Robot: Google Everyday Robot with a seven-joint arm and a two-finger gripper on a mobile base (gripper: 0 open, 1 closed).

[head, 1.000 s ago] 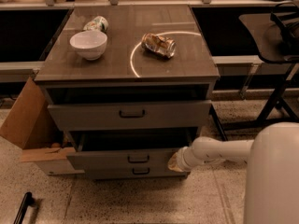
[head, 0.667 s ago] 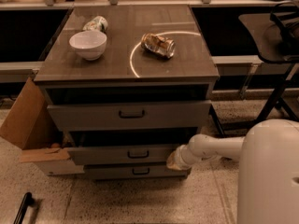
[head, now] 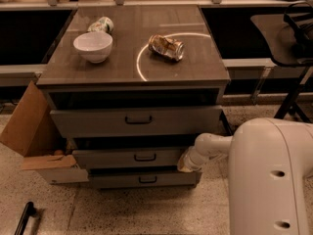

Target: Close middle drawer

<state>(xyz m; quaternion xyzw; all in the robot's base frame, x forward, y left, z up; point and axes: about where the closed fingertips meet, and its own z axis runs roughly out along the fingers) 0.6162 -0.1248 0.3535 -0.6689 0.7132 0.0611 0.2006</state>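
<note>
Contact at the right end of the middle drawer point(head: 117, 158), that's the story here: the gripper point(head: 184, 163) sits low at the front of the cabinet point(head: 132, 77), its tip pressed against the right edge of that narrow grey panel, with the white arm point(head: 211, 145) reaching in from the robot's body on the right. Wide or narrow, I cannot tell; the tool meets the panel end-on and gives nothing away. It isn't on the small dark handle point(head: 145, 156), which sits free at the centre, well left of the tool. That makes sense, since shutting a drawer wants a shove on its face, not a grip. The middle drawer is the second of three fronts, under the taller top drawer point(head: 98, 122), which juts forward, and above the lowest drawer point(head: 112, 180). A dark band shows above the middle front, so I judge it close to home but perhaps not flush; a last straight push inward looks like what's left. Pushing at one end rather than the centre could skew it on its runners, so that's worth watching. Up top, a white bowl point(head: 93, 46) and a crushed can point(head: 167, 47) rest well apart from the action, and a cardboard box point(head: 30, 129) leans at the cabinet's left side, out of the drawer's path.
</note>
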